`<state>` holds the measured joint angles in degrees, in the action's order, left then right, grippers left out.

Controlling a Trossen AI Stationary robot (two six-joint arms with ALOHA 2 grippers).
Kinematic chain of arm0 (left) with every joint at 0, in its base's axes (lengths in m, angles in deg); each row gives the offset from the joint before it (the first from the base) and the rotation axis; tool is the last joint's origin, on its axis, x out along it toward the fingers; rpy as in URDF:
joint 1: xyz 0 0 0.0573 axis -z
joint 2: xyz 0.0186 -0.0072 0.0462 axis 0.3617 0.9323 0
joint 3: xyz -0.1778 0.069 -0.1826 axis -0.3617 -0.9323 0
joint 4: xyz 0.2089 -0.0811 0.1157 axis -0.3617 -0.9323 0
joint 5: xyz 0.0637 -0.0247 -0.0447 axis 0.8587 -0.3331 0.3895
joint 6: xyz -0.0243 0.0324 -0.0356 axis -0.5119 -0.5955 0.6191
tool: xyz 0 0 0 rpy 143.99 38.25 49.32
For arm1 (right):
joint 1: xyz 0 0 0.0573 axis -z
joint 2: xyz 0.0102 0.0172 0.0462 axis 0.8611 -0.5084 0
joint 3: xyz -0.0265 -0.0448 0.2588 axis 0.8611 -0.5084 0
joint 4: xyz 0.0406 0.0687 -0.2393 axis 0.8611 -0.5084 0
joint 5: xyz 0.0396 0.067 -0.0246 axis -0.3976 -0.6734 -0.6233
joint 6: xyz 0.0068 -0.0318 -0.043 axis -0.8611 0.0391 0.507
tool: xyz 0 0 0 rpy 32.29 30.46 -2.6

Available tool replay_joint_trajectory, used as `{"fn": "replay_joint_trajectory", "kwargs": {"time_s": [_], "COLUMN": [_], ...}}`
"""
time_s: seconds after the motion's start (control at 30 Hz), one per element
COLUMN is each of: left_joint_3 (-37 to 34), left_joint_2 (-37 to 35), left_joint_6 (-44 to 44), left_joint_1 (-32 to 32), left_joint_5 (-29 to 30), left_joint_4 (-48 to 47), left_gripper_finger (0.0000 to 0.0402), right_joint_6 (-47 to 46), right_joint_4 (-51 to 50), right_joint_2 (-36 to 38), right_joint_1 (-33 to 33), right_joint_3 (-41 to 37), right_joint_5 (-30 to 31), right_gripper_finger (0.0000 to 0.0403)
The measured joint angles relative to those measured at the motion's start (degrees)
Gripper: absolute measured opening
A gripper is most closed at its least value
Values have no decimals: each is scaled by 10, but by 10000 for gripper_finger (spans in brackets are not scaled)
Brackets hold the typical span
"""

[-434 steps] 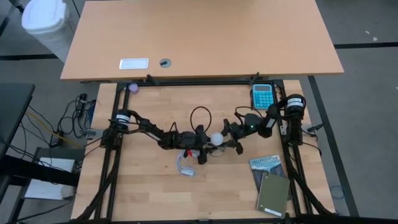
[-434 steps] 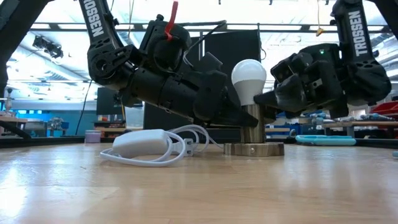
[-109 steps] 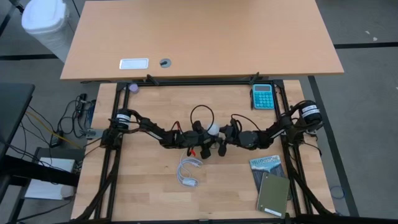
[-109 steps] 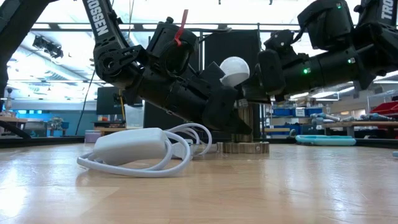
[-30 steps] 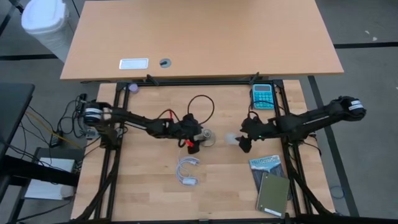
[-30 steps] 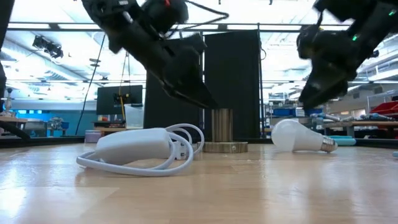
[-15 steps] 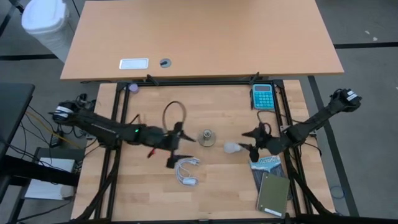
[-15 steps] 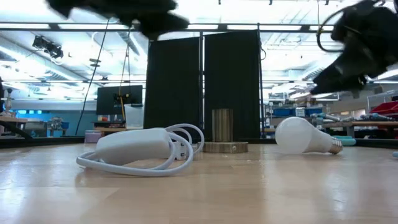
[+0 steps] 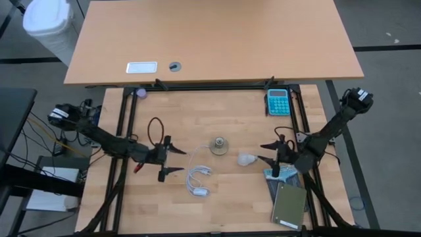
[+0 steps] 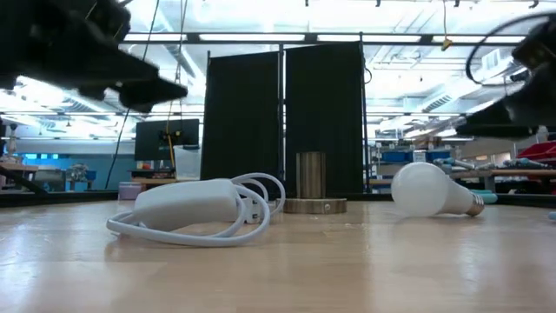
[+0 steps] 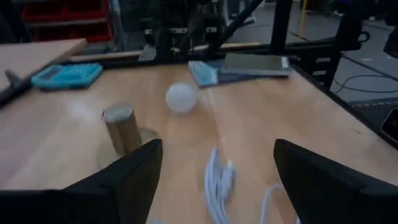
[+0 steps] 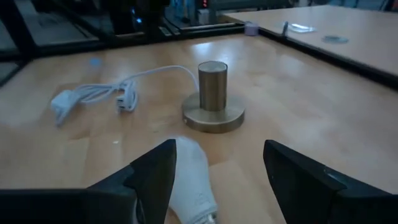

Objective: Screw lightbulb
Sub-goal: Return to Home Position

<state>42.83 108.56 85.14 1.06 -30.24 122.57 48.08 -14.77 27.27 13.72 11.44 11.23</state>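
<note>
Lying free, the lightbulb [image 12: 190, 176] shows its base cropped.

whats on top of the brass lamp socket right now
Nothing: the lamp socket has a bare top. The lightbulb lies on its side on the table beside it, not touching. The inside of the socket cannot be seen.

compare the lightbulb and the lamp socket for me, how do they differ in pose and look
The lightbulb lies on its side; the lamp socket stands upright. The lightbulb is white and rounded; the lamp socket is a brassy cylinder on a disc. The lightbulb lies by the open right tool; the lamp socket sits mid-table. Both rest on the wooden table, unheld; the open left tool is apart from both.
</note>
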Motion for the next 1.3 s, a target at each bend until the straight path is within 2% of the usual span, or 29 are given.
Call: {"fn": "replay_joint_trajectory", "kwargs": {"time_s": [0.1,0.2,0.4,0.5,0.73,0.97,1.17,1.3], "left_joint_3": [-35,-68,-121,-122,-122,-122,-122,-122], "left_joint_2": [-20,-36,-42,-41,-41,-41,-42,-69], "left_joint_6": [27,38,51,62,68,65,65,64], "left_joint_1": [0,0,0,0,-2,-2,-2,-2], "left_joint_5": [0,-15,-73,-93,-63,-60,-60,-60], "left_joint_4": [8,19,98,85,75,80,80,71], "left_gripper_finger": [314,314,314,314,314,314,314,314], "right_joint_6": [1,-7,-7,0,0,0,0,0], "right_joint_4": [76,65,73,72,77,96,93,92], "right_joint_2": [0,-1,1,0,0,0,35,75], "right_joint_1": [-13,-22,-22,-22,-21,-21,-21,-21], "right_joint_3": [-43,-41,-42,-42,-42,-42,-42,-42], "right_joint_5": [-5,-4,5,4,-63,-130,-157,-158], "right_gripper_finger": [241,240,240,241,242,242,242,242]}}
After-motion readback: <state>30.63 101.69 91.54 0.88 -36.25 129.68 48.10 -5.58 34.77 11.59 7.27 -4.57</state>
